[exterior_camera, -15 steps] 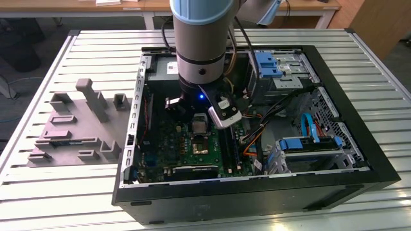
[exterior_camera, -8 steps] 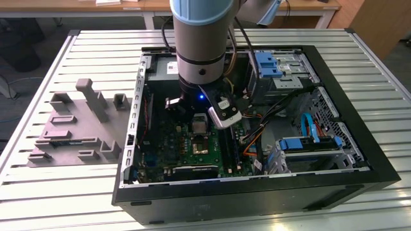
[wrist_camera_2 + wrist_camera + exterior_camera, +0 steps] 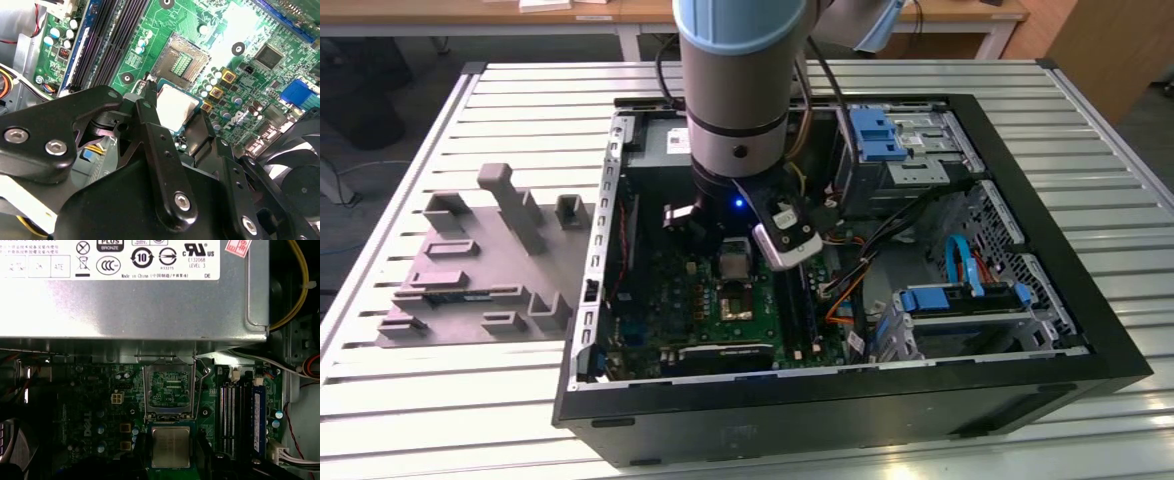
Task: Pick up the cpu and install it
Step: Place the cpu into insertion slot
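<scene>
Evidently, the black two-fingered gripper [image 3: 176,120] pinches the small silvery square cpu [image 3: 173,104] by opposite edges, holding it flat above the green motherboard [image 3: 175,20], just beside the open metal-framed socket [image 3: 181,59], presumably so the chip stays level with it.

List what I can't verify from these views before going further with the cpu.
Underside of the silvery-grey square cpu: faces away in both wrist views.
One cpu edge, second wrist view: covered by the black hand gripping it.
Contacts in the open metal-framed socket, first wrist view: too small to check.
Green motherboard beyond the socket, exterior view: blocked by the grey arm.
</scene>
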Controlling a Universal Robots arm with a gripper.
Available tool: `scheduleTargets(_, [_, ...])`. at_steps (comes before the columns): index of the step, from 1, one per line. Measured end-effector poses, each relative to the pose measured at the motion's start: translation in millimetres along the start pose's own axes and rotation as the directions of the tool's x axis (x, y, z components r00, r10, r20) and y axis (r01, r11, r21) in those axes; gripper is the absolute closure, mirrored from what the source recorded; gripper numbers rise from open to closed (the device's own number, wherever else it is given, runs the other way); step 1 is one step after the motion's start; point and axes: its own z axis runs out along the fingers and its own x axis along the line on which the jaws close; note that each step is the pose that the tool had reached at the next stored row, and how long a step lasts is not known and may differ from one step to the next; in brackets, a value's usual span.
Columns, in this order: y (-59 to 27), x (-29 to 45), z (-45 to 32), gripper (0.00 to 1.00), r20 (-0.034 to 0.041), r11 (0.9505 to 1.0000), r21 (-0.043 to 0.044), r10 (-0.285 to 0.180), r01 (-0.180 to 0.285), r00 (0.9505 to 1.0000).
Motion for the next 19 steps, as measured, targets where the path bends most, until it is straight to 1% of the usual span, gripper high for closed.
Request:
scheduleTargets(4, [-0.5,0.0,1.4,0.53,0.0001,1.0,-0.0001,0.0,0.0,1.0])
scheduleTargets(10, [-0.8,0.0,11.5,0.53,-0.0001,1.0,0.0,0.0,0.0,1.0])
scheduleTargets(12, [-1.1,-0.1,13.8,0.53,-0.0002,1.0,0.0,0.0,0.0,1.0])
scheduleTargets(19, [-1.3,-0.1,14.8,0.53,-0.0002,1.0,0.0001,0.0,0.0,1.0])
